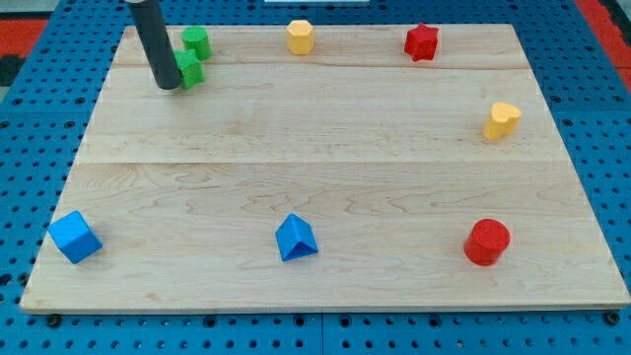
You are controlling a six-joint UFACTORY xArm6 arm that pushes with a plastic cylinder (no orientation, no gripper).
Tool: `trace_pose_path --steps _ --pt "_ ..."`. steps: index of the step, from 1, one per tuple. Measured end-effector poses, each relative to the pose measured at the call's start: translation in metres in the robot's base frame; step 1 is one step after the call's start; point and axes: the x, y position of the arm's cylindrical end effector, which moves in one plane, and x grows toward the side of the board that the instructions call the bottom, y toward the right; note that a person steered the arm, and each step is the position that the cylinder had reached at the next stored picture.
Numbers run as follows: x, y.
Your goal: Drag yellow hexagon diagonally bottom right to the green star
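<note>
Your tip (168, 87) sits on the bench (315, 177) at the far left corner, the dark rod rising straight up and out past the top edge of the frame. There is no hand on this arm, so there are no jaws to read as apart or together; the rod simply ends in that blunt tip.

Just right of the tip, touching or all but touching the rod, you have a green block (188, 69), shape hard to make out. A second green block (195, 41) stands just behind it, a little farther off and slightly to the right; the two greens are close together, and which of them is the star cannot be told from here.

The yellow hexagon (300, 36) lies along the far edge, well to the right of your tip and of both greens, standing clear of everything.

Farther right on the same far edge sits a red star-like block (421, 41). Down the right side is a yellow heart-like block (501, 120). Along the near edge, right to left: a red cylinder (486, 242), a blue triangular block (296, 239) near the middle, and a blue cube (75, 237) at the near left corner.
</note>
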Motion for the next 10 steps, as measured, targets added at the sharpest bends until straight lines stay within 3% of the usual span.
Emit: trace_pose_path --steps 1,2,3,5,6,7,8,10 --pt "-0.004 0.026" --pt "0.025 0.060" --pt "0.002 0.147" --pt "-0.101 0.239" --pt "-0.118 0.199" --pt "-0.116 0.136" --pt "-0.105 0.110" --pt "-0.035 0.155"
